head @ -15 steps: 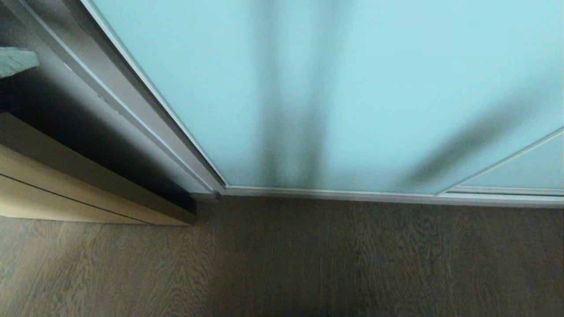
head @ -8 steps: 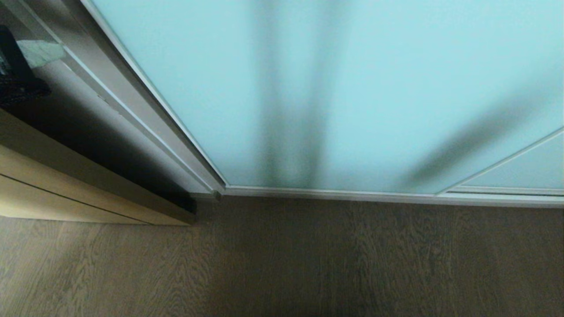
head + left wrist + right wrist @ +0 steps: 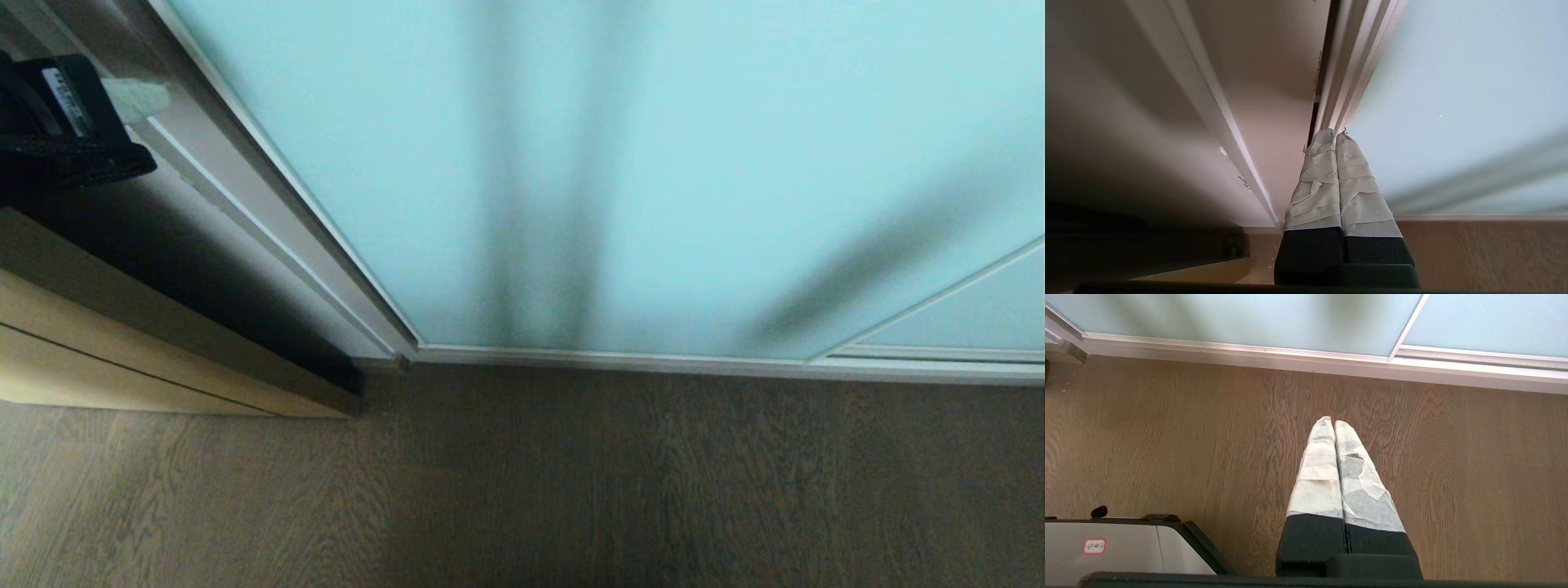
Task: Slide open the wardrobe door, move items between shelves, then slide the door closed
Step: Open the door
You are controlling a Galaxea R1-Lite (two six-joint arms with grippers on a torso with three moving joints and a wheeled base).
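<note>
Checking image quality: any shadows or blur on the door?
Head view: three dark soft streaks fall across the sliding wardrobe door, and the wooden floor is dim. Left wrist view: the left claw is sharp; the surfaces beside the door frame are blurred.

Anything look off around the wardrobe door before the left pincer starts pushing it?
Nothing stands out. The sliding wardrobe door sits square in its bottom track, glass unbroken, dark blurs behind it. The left pincer, shut, points at the frame's edge; the right pincer, shut, hangs over the wood floor.

The left gripper has come into the head view, nearer the sliding wardrobe door's left frame edge.
</note>
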